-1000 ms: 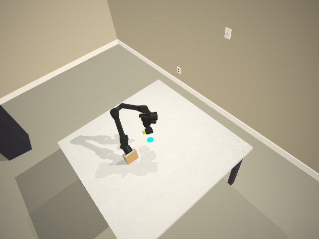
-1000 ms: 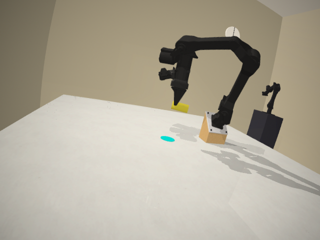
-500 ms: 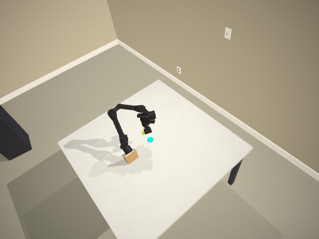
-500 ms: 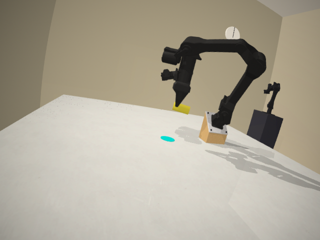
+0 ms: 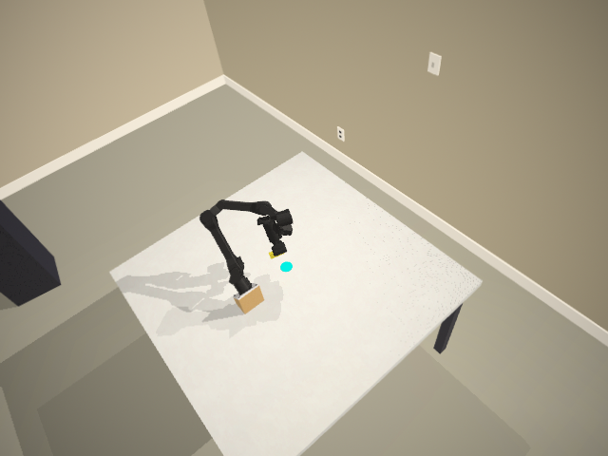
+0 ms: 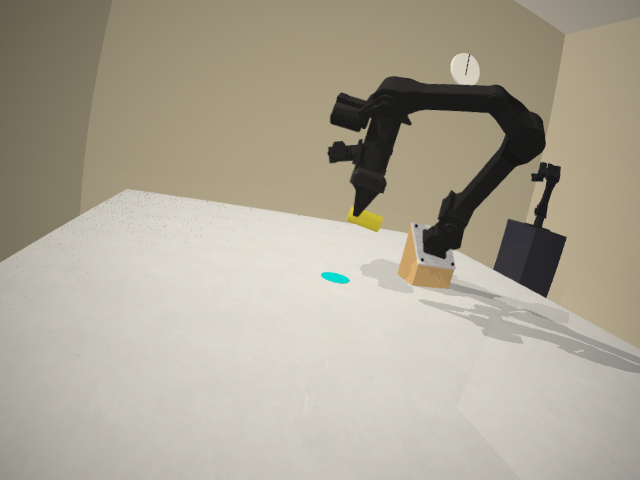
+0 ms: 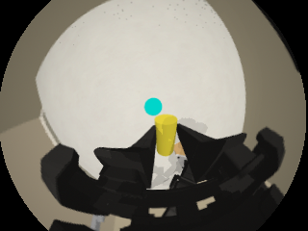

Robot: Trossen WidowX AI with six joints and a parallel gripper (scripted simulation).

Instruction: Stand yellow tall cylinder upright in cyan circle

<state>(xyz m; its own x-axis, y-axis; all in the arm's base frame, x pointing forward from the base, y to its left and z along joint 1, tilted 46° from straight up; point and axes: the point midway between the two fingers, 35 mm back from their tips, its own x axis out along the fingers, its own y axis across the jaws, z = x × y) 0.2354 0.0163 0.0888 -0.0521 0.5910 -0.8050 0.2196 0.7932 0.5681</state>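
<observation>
Gripper (image 6: 360, 209) was clamped on yellow cyl (image 6: 366, 220), held lying roughly horiz off the table (image 6: 206, 335). Cyl stuck out sideways from fingertips, up above and near cyan circle (image 6: 334, 277), not inside it.

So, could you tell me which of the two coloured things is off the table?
The yellow cylinder: the gripper holds it aloft, roughly level. The cyan circle lies flat on the table.
</observation>
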